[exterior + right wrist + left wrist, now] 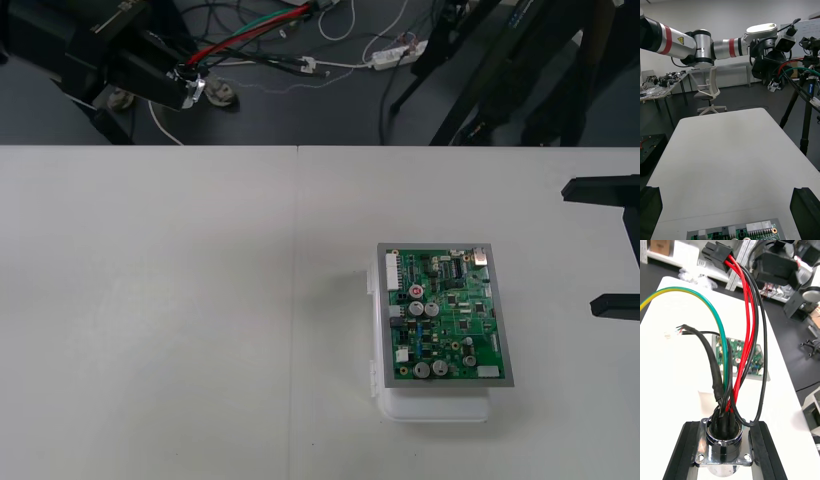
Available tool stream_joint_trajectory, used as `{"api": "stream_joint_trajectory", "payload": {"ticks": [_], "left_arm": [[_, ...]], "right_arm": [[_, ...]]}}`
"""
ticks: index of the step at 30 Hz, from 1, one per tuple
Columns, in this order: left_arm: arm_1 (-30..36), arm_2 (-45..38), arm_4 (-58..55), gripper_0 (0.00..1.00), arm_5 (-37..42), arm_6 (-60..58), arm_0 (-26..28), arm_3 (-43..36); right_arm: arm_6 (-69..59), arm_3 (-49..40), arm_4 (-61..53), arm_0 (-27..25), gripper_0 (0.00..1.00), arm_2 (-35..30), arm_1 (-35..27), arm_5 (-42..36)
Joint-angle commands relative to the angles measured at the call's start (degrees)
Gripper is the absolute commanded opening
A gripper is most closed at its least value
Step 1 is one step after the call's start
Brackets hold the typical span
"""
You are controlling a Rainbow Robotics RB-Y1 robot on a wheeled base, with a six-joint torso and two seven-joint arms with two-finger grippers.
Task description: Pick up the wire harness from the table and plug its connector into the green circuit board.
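The socket [723, 450] is shiny silver metal. The wires [748, 307] have smooth, glossy plastic skins, and the plug [718, 253] is dull black plastic. The table [150, 300] looks smooth, pale and not shiny

We log the wire harness [748, 322]: red and black wires, one green wire [724, 345] going yellow-striped at its far end, black plug [718, 254], shiny silver socket [723, 450]. Left gripper [725, 424]: black fingers [684, 453]. Circuit board [445, 315] green, grey-framed, on a white base [435, 408]. Table [150, 320] plain off-white. Left arm [724, 48] silver, red-ringed.
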State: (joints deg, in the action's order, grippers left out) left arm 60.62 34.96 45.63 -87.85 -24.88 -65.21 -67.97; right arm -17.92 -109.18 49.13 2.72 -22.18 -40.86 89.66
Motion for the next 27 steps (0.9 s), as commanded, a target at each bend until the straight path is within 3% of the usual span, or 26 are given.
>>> {"api": "stream_joint_trajectory", "payload": {"ticks": [1, 16, 27], "left_arm": [[-2.4, -7.1, 0.2, 0.00, -2.2, 0.3, 5.1, -4.4], [-8.9, -16.6, 0.3, 0.00, -2.2, -2.5, 20.6, -13.2], [-14.6, -16.9, 0.3, 0.00, -2.2, -6.2, 28.9, -19.4]], "right_arm": [[1.1, -0.2, -0.4, 3.5, 1.00, -0.6, -2.6, 0.3], [-0.4, -0.2, -0.4, 4.1, 1.00, 1.0, -3.3, 0.3], [-0.4, -0.1, -0.6, 4.1, 1.00, 0.9, -3.3, 0.3]]}}
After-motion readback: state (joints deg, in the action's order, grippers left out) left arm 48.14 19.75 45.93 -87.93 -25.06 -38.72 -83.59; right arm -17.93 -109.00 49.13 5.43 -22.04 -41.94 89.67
